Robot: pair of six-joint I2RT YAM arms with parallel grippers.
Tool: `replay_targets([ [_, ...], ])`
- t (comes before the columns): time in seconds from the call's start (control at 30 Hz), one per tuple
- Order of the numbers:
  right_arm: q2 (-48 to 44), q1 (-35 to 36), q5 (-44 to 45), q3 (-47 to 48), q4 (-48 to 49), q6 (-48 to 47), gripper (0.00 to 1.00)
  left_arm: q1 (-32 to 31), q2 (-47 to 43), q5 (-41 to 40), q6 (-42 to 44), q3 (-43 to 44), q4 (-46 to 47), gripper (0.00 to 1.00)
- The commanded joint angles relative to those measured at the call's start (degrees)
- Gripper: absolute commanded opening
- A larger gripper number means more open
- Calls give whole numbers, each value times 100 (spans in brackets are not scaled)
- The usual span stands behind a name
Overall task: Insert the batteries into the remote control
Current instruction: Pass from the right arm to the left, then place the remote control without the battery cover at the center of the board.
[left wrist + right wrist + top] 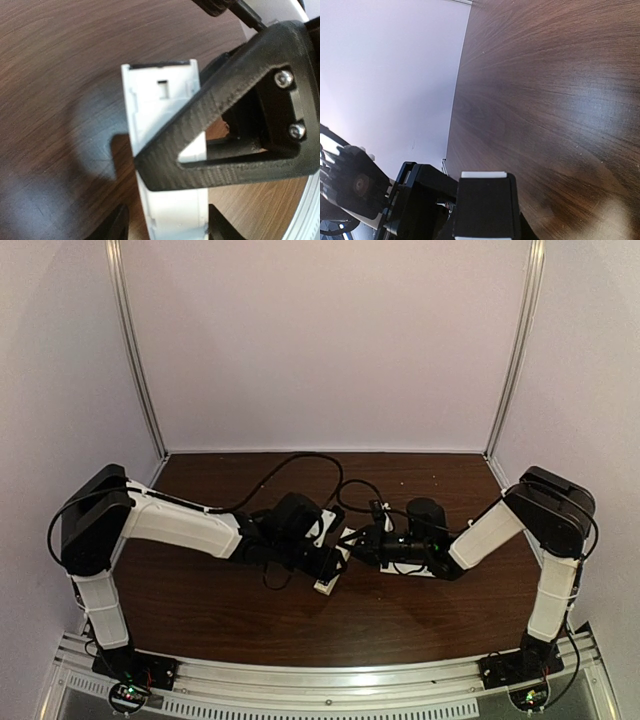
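Out in the middle of the tabletop [250, 630] both arms are huddled over the remote [160, 105], which the right claw holds up off the wood with its back open and the battery bay facing up. So the prep part looks done to me – the bay's exposed and ready.

The loading itself, not so much. The stretch of bay I can see is bare white plastic with a little slot near one end, and nothing is sitting in it. A black finger [225, 125] of the right claw [358, 545] crosses right over the remote, so I can't swear for the bit underneath.

Left claw [171, 227] straddles one end of the remote, one finger on each side and partway open. A sliver of wood shows between one finger and the plastic, so I'd say it isn't pinching yet. My guess is it's there to steady the thing.

Right claw is closed on the remote. I can't spot the batteries anywhere.

There's a flat white piece [412, 569] under the right arm – could be the lid, not sure.

My read: both batteries have yet to go in, then the back gets closed up.
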Motion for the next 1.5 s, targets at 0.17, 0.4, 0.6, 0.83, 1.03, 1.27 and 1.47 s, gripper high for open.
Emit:
replay_targets([
  [0.17, -445, -37, 62, -172, -51, -119, 35, -24, -16, -86, 518, 167, -494, 35],
  [0.4, -1178, -505, 34, -543, -689, -572, 56, -29, -372, -184, 1242, 48, -1031, 30],
  [0.6, -2266, -970, 344, -685, -2434, -1627, 59, -29, -510, -23, 2228, 262, -1855, 30],
  [0.83, -3631, -1508, 492, -756, -3949, -2795, 63, -30, -421, 526, 3246, 422, -2472, 30],
  [1.03, -4532, -1516, 1298, -312, -5474, -4101, 67, -29, -166, 701, 4135, 682, -2996, 31],
  [1.27, -4752, -1517, 1906, 288, -6770, -4977, 70, -29, 485, 719, 4714, 1054, -3466, 32],
  [1.47, -5156, -1517, 2125, 331, -6705, -4921, 99, -27, 807, 634, 5087, 1296, -3814, 31],
])
